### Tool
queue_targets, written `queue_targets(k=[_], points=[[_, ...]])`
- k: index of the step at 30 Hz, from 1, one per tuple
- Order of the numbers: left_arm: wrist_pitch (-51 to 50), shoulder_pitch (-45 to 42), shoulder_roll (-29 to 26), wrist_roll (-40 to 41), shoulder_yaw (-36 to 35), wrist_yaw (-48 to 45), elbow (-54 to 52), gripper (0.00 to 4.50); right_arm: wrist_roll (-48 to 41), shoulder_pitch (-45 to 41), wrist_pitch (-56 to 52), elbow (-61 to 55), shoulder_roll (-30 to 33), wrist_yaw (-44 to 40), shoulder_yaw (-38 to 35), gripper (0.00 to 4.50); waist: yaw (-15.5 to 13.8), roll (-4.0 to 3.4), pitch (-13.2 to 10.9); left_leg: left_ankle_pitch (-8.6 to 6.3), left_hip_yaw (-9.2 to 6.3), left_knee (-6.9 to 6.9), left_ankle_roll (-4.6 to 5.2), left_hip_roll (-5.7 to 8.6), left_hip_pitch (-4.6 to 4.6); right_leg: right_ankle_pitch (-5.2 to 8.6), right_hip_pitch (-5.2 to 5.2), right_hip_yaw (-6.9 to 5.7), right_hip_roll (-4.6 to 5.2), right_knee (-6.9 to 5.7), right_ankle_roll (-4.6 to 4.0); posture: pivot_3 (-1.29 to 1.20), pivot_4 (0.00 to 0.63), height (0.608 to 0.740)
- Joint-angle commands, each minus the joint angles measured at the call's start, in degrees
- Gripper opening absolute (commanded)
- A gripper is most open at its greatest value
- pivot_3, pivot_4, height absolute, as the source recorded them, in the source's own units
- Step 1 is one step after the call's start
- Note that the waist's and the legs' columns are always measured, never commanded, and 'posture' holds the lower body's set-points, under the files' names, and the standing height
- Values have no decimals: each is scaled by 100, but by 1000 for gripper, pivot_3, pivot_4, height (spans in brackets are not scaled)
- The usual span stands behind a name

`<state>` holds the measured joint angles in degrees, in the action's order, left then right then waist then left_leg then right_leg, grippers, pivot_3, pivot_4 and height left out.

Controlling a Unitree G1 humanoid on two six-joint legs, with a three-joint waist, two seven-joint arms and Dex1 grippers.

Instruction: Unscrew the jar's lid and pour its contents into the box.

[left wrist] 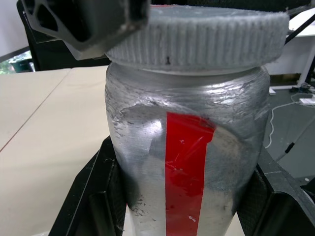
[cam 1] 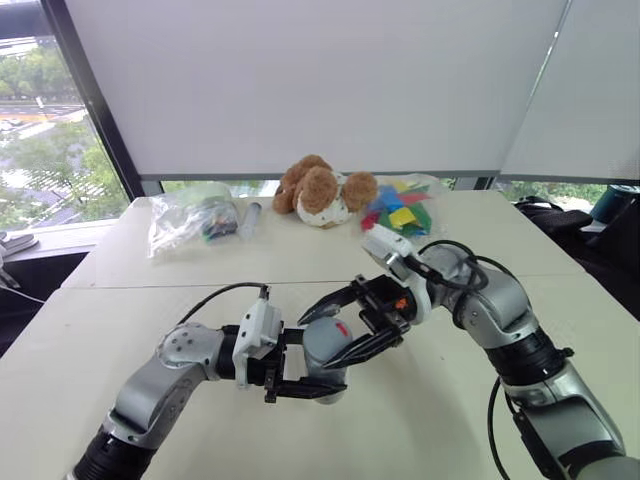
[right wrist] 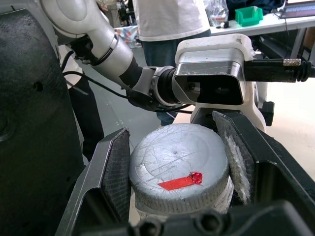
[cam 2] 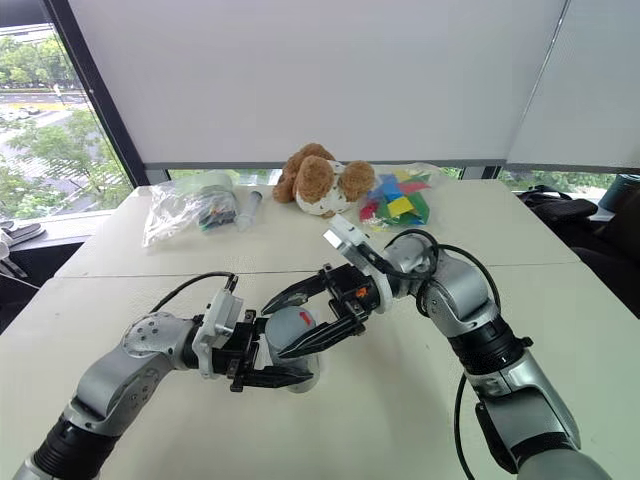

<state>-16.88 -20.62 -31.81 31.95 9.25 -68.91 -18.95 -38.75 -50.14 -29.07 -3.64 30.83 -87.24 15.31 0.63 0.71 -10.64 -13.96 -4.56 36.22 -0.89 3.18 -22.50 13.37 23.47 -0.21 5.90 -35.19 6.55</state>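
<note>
Right wrist view: right tool [right wrist: 179, 169] is opening around the lid [right wrist: 179, 169], left tool [cam 1: 300, 375] is gripping the jar [cam 1: 325, 345] over the surface's [cam 1: 200, 270] near edge. Unscrewing is underway; next probably twisting the lid off.

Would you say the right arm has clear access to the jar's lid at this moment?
Probably yes. The right end effector already has a finger on either side of the lid, with nothing else between them, while the left end effector grips the jar lower down, leaving the top free.
</note>
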Motion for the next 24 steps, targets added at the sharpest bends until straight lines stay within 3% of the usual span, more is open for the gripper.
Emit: queue_targets(k=[1, 2, 3, 11, 17, 24], points=[[31, 48, -79, 354, -317, -134, -191, 2147, -3, -5, 115, 44, 124, -45, -406, 3641, 3, -1, 0, 0, 0, -1, 0, 0, 0, 0, 1, 0, 0, 0, 0, 0, 150, 740], [2, 82, -87, 371, -363, -79, -194, 2147, -74, 52, -18, 12, 196, 3, -488, 4263, 2, -1, -1, 0, -1, 0, 0, 0, 0, 0, 1, 0, 0, -1, 0, 0, 150, 740], [-17, 114, -97, 387, -396, -39, -206, 2147, -126, 99, -117, -24, 251, 38, -543, 4486, 0, -1, -1, 0, -1, 0, 0, 0, -1, 0, 2, 0, 1, -1, 0, 0, 150, 740], [-185, 260, -110, 156, -628, 625, 9, 2147, -57, 575, -15, -314, 242, 1010, -1247, 4486, -6, -1, -1, 0, -1, 0, 0, 1, -1, 0, 1, 2, 3, 0, -1, 0, 150, 740], [-152, 167, 76, 13, -539, 958, 193, 2147, 130, 992, -256, -1143, -19, 1916, -966, 4486, 6, -2, -1, 0, -1, -5, -1, 0, -2, 0, 7, 3, 3, -2, 0, 0, 150, 740], [-89, 82, 200, -118, -377, 950, 220, 2147, 670, 662, -342, -937, -489, 2628, -493, 4486, 0, -3, -2, 0, -1, -4, -1, 1, -2, 0, 7, 3, 3, -3, -1, 0, 150, 740]])
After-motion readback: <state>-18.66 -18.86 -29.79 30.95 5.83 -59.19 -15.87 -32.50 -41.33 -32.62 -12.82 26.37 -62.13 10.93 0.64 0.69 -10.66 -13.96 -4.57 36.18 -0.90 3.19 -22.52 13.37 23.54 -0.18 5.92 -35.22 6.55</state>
